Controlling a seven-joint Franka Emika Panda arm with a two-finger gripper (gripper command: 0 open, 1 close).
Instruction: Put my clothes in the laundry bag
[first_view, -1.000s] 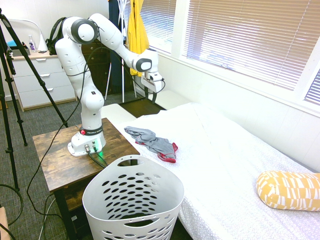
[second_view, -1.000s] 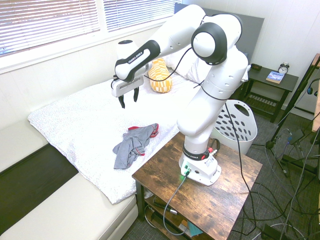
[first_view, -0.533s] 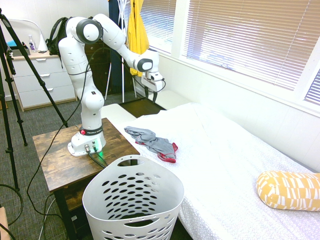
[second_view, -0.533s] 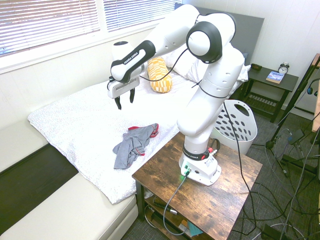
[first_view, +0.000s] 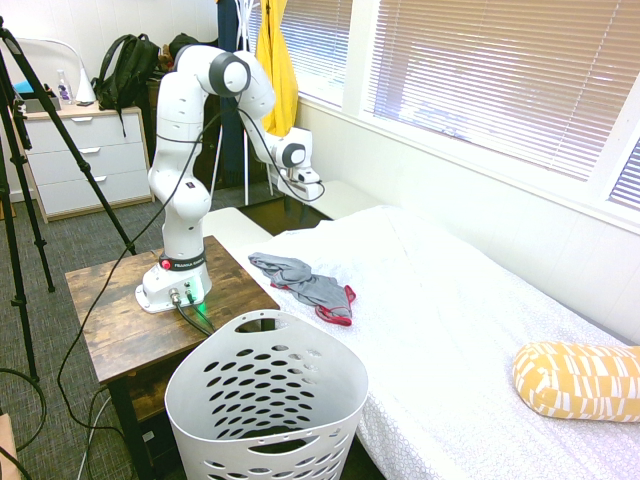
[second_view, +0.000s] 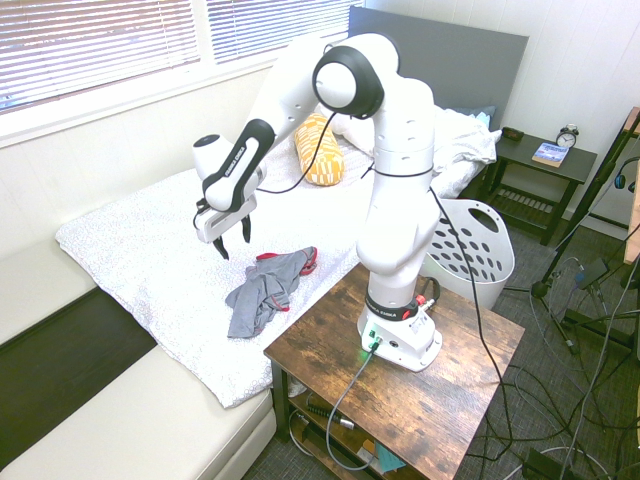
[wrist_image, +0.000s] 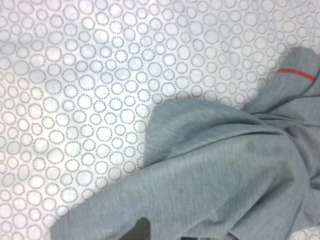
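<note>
Grey crumpled garment (second_view: 268, 287) on the circle-printed bedspread (second_view: 150, 240).
Open, empty hand (second_view: 232, 238) hovers at its 11 o'clock; perforated white laundry bag (first_view: 266, 404) well apart.

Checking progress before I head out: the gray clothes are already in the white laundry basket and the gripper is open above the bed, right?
Not quite. The gray clothes still lie on the bed, as the first exterior view shows; the white laundry basket stands beside it. The gripper is indeed open above the bed.
</note>
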